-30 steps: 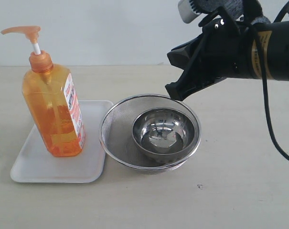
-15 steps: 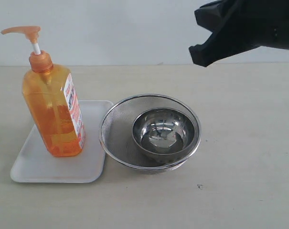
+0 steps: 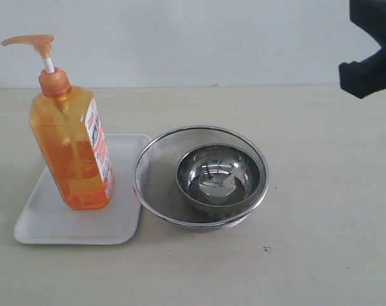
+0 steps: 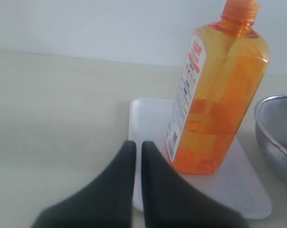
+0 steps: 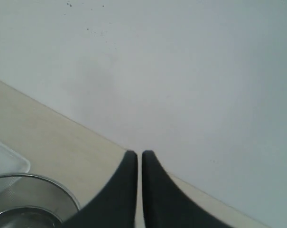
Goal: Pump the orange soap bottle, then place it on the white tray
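Bottle placement check.

- The orange soap bottle [image 3: 71, 150] stands upright on the white tray [image 3: 124, 191], near the tray's middle, label facing right. The pump head [image 3: 28, 40] sits raised on its white stem, spout pointing left. Whether it was pumped cannot be told from here.
- Left hand [image 4: 138, 145]: clenched and empty, tips well above the table and back from the tray, apart from the bottle. It does not show in the exterior view.
- Right hand [image 5: 139, 154]: clenched, holding nothing, high at the far right of the scene and aimed at the back wall.

Judgement: the placing looks done, and the step in hand is getting clear of it. To do that well, the left hand should back off straight along its own line, not sideways. The bottle is tall on a narrow base, so a brush at shoulder height could tip it. The tray is light and could slide if its rim is nudged.

Surroundings: a steel mesh strainer [image 3: 155, 182] sits just right of the tray, rims nearly touching. A polished steel bowl [image 3: 205, 167] is nested inside it. The rest of the table [image 3: 307, 242] is bare. The strainer blocks any low sweep from the right toward the bottle. The right hand is well above it, so nothing obstructs it now.
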Robot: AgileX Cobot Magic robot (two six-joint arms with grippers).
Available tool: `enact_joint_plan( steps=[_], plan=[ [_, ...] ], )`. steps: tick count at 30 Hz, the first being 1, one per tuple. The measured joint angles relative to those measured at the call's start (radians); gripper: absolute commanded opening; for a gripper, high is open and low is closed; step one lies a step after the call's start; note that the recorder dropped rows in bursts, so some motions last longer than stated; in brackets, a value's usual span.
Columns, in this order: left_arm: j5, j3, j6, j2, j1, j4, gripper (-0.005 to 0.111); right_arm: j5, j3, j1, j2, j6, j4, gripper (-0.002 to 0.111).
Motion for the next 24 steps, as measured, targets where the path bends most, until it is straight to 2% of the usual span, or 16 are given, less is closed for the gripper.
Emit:
enact_joint_plan(
  steps=[12,24],
  plan=[
    [0.0,0.0,0.0,0.0,0.0,0.0,0.005,-0.063,0.104,-0.184,-0.155,0.061,0.002,0.0],
    [0.0,0.0,0.0,0.0,0.0,0.0,0.005,-0.254,0.149,-0.368,-0.286,0.109,0.003,0.0]
  ],
)
